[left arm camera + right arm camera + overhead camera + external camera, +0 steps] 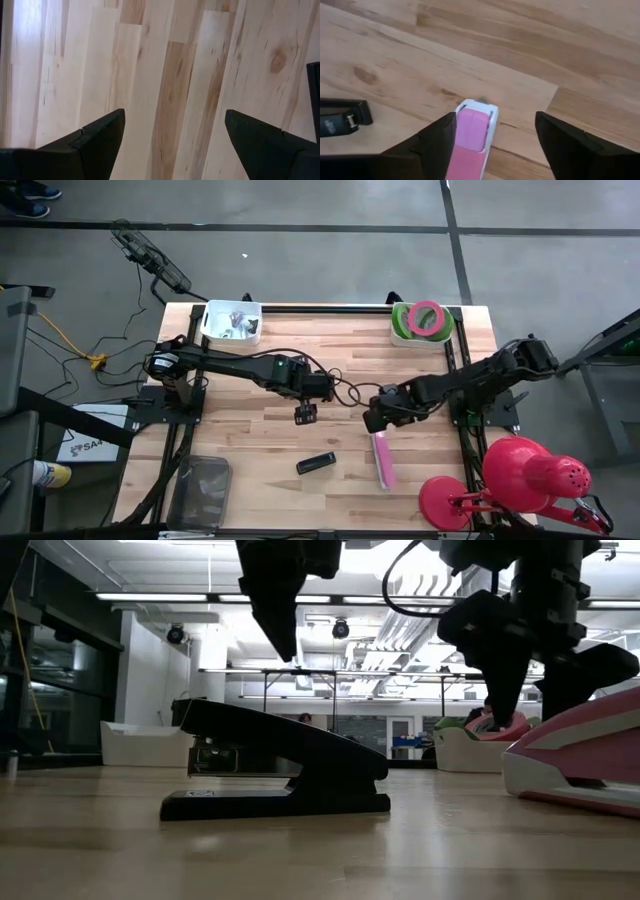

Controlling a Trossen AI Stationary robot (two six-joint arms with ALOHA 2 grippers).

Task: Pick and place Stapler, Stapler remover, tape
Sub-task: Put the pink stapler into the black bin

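A pink stapler lies flat on the wooden table, right of centre, and a black stapler rests on its base to its left. My right gripper hangs open over the pink stapler's far end, which lies between the fingers, close to one of them. My left gripper hangs open above bare wood at mid-table. Green and pink tape rolls sit at the far right. I cannot make out the stapler remover. My right gripper points down with one finger right beside the pink stapler's far end; whether it touches I cannot tell. The other finger stands well clear. The stapler lies flat on the table.
A white bin with small items stands at the far left. A clear container sits at the near left corner and a red desk lamp at the near right. Bare wood lies between the two arms.
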